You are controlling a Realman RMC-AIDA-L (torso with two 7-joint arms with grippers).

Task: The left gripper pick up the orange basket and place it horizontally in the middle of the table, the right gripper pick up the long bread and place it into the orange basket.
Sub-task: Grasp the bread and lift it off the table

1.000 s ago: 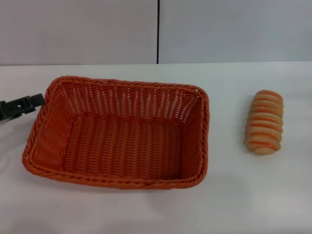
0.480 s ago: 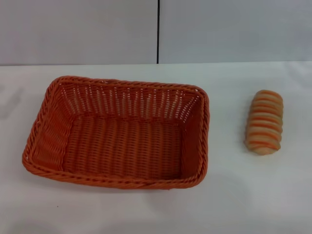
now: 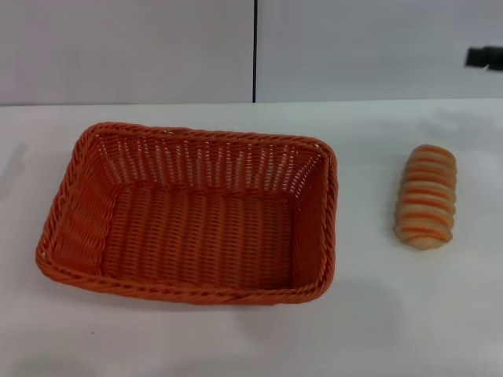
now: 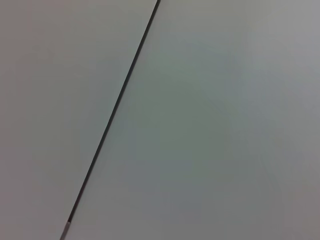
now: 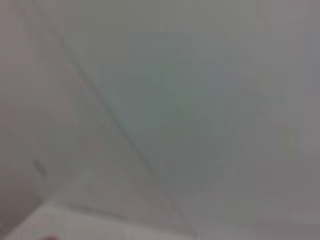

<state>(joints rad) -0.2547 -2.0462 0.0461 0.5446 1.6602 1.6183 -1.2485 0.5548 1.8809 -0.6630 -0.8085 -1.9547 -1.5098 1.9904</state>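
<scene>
Only the head view shows the orange basket (image 3: 189, 212), long bread (image 3: 425, 197) and right pincer (image 3: 484, 57), its opening unreadable; both wrist views show wall.

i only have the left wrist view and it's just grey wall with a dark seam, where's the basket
Observer: In the head view the orange basket sits on the table, a little left of centre, with its long side running across and nothing inside it.
Operator: ok and the bread, is any tool on it
Observer: No. The long bread lies alone on the table to the basket's right, apart from it. Only a dark bit of the right tool shows at the far right edge, beyond the bread, and the left tool is out of the head view.
</scene>
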